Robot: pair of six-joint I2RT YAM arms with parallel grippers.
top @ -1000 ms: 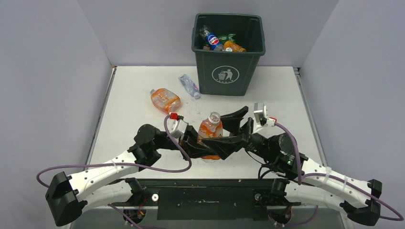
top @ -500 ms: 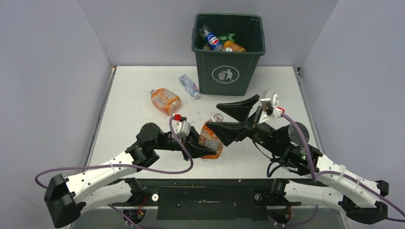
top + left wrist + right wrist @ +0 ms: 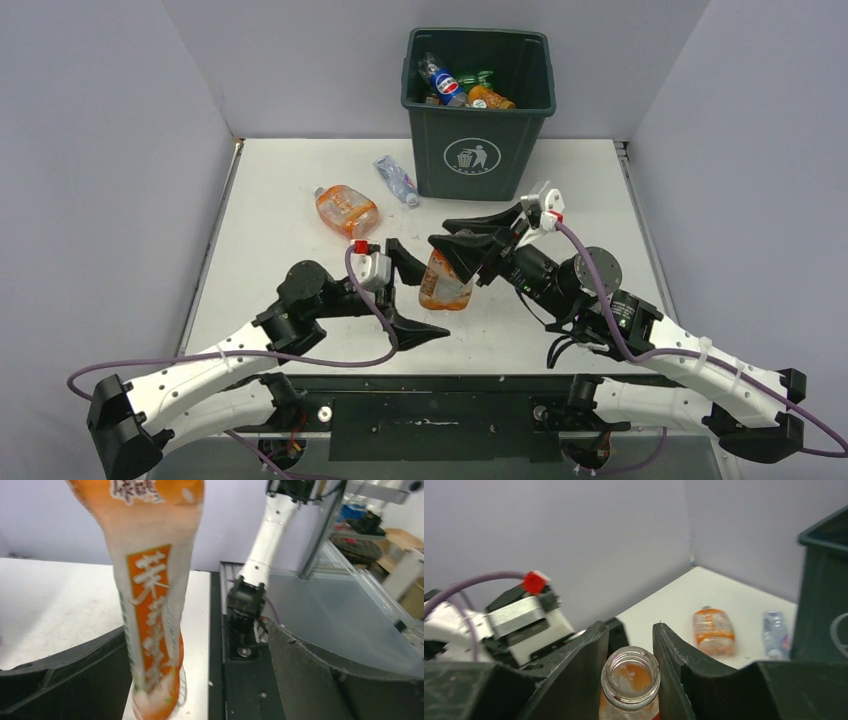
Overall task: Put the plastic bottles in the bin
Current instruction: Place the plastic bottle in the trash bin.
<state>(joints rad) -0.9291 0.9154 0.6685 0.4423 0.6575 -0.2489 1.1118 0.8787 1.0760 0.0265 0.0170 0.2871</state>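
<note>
An uncapped orange plastic bottle [image 3: 445, 283] [image 3: 150, 595] hangs upright over the table's front centre. My right gripper [image 3: 447, 240] [image 3: 631, 640] is shut on its neck [image 3: 631, 677]. My left gripper [image 3: 413, 297] [image 3: 196, 632] is open, its fingers [image 3: 320, 680] standing wide apart on either side of the bottle's lower body without gripping it. A flat orange bottle [image 3: 346, 209] [image 3: 714, 630] and a clear bottle with a blue label [image 3: 396, 180] [image 3: 775, 635] lie on the table left of the bin. The dark green bin [image 3: 480, 150] [image 3: 824, 605] stands at the back centre and holds several bottles [image 3: 460, 88].
White table [image 3: 280, 260] walled in by grey panels at the left, right and back. The black base rail [image 3: 440, 410] runs along the near edge, where both arms are mounted. Purple cables loop from both arms.
My left gripper has opened and let go of the orange bottle. My right gripper has closed on the bottle's neck and now carries it, slightly farther back.
</note>
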